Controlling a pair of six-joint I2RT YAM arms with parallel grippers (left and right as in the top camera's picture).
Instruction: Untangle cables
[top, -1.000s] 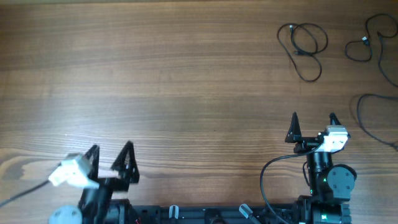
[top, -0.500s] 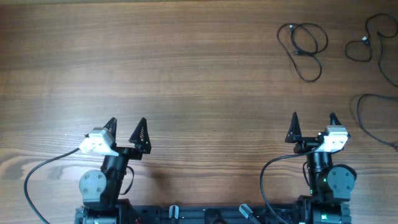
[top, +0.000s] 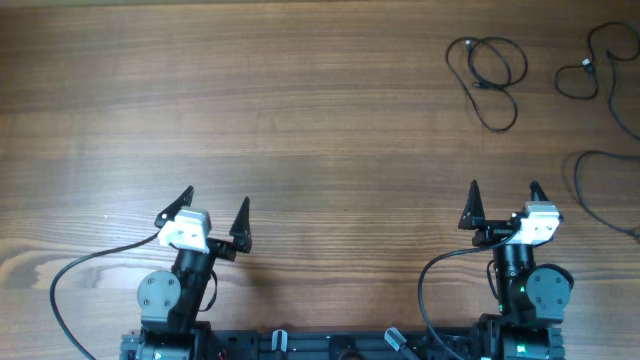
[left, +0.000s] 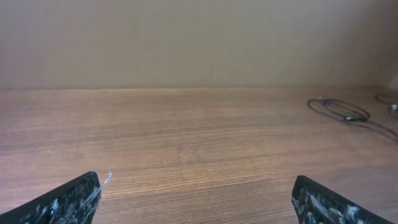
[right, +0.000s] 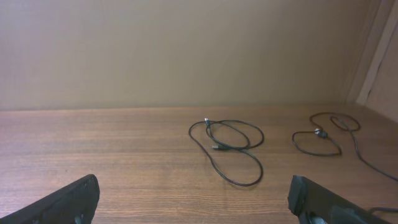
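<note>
We are holding our left gripper and right gripper wide open and empty. The thin black bendy cables are lying on the brown wooden table, well apart from the right gripper, at one o'clock.

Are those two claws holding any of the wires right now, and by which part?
No. The left claw and right claw are both open and empty; the cables lie well away from them.

No writing, label, brand or number can be read — not in any view.
</note>
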